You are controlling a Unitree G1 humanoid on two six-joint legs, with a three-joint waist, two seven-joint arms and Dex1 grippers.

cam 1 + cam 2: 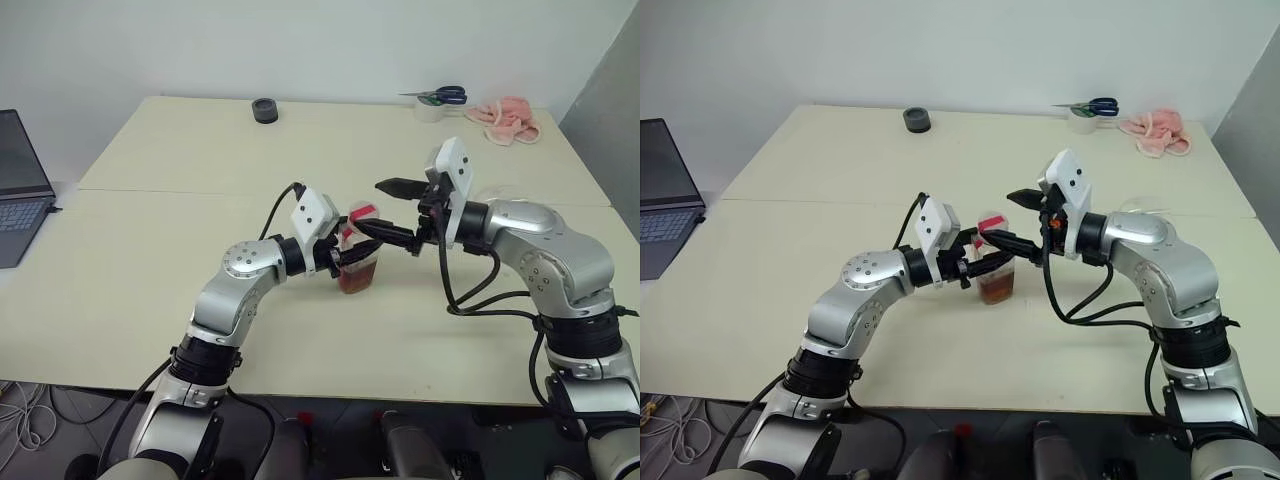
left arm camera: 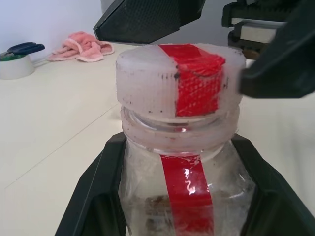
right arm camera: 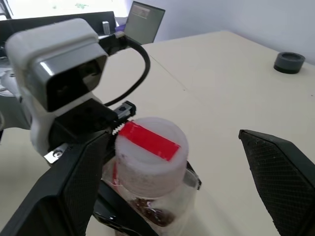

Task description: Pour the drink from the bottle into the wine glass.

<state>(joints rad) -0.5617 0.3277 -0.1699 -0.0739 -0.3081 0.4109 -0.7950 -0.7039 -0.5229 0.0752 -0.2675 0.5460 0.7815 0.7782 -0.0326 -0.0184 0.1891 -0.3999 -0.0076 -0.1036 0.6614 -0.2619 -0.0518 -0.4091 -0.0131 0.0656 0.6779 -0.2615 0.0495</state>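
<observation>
A small clear bottle point(image 1: 358, 268) stands upright on the table, with the amber drink point(image 1: 996, 290) low inside it. It has a red strip down its side and across its whitish cap point(image 2: 179, 81). My left gripper point(image 1: 345, 258) is shut on the bottle just below the neck, one black finger point(image 2: 98, 196) on each side. My right gripper point(image 1: 368, 206) comes in from the right at cap height and is open, its fingers point(image 3: 280, 167) apart on either side of the cap point(image 3: 150, 147). The wine glass point(image 1: 1143, 206) shows faintly behind my right arm, mostly hidden.
A laptop point(image 1: 20, 190) sits at the table's left edge. At the far edge lie a black tape roll point(image 1: 265, 110), a white roll with scissors point(image 1: 432, 105) and a pink cloth point(image 1: 510, 118). A seam runs across the tabletop point(image 1: 150, 190).
</observation>
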